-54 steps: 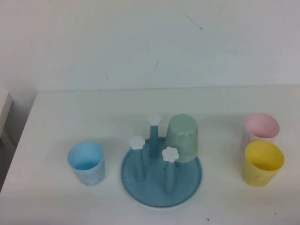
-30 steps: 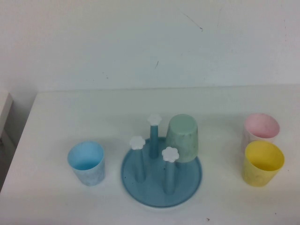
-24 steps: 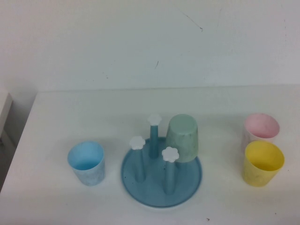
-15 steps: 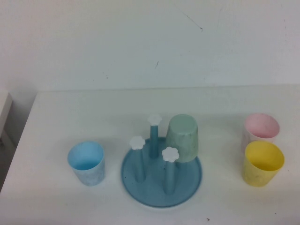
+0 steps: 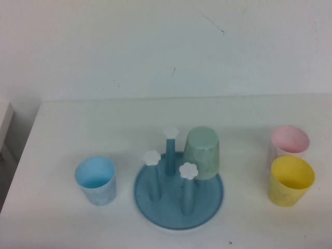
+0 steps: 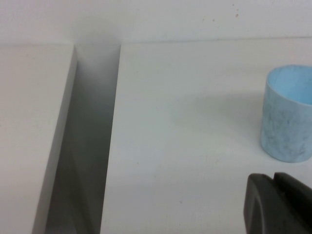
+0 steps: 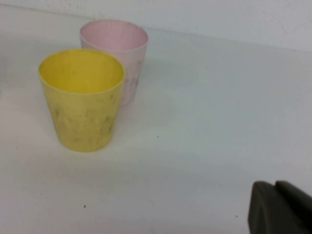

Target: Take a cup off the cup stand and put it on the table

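Since the sage-green cup (image 5: 203, 153) hangs upside down over the peg at about two o'clock on the blue cup stand (image 5: 178, 196), the likeliest trouble is snagging: a lift that is not straight up could catch the rim on the hidden flower cap and tip or drag the whole stand. A sideways approach could also knock the neighbouring pegs with their white flower caps (image 5: 189, 170). Its tapered, smooth plastic wall looks slippery, so a weak pinch might let it slide out.

That cup is pale, handleless, wider at the rim than at the closed base, which faces up. On the white table (image 5: 78, 124), a light blue cup (image 5: 95, 180) stands upright at nine o'clock from the stand, while a yellow cup (image 5: 291, 180) and a pink cup (image 5: 289, 143) stand touching at three o'clock.

Neither arm appears in the high view. Only a dark corner of the left gripper (image 6: 282, 204) shows near the blue cup, and of the right gripper (image 7: 280, 209) near the yellow cup; both are clenched shut on nothing
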Robot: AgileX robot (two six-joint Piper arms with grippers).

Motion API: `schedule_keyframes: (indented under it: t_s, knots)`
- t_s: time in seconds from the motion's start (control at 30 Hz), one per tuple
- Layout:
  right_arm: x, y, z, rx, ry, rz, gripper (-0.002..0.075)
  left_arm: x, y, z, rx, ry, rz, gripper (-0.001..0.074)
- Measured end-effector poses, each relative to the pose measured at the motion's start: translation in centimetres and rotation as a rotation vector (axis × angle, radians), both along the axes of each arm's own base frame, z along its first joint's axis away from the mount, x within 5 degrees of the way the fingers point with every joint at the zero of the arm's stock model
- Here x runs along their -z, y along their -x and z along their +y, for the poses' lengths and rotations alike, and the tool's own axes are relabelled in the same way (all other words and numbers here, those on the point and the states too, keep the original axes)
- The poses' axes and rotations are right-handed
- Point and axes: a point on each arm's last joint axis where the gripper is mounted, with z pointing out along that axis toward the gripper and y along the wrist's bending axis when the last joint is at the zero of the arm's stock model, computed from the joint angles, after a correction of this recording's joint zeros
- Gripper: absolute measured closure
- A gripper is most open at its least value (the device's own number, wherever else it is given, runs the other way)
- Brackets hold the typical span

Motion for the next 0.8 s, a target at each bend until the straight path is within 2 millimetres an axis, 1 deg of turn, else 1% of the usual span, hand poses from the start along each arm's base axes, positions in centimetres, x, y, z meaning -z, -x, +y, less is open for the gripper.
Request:
schedule_keyframes:
  t_s: [0.13,0.5,0.67,0.8]
  knots:
    - [-0.4,-0.1,0.0,-0.001,0.001,-0.042,0.0729,-0.2,-0.1,0.0,-0.002,0.001,-0.028,0.0738]
    - [-2.5,-0.5,0.1,-0.008,-0.003,-0.286,0.0729,-1.0,-0.3,0.1,-0.011,0.005,-0.129,0.0738]
    - [-3.6,-0.5,0.1,-0.012,-0.004,-0.405,0.0729,-2.1,-0.4,0.2,-0.021,0.009,-0.246,0.0738]
    - [-4.8,-0.4,0.2,-0.016,-0.007,-0.531,0.0729,-3.4,-0.4,0.3,-0.033,0.015,-0.394,0.0738]
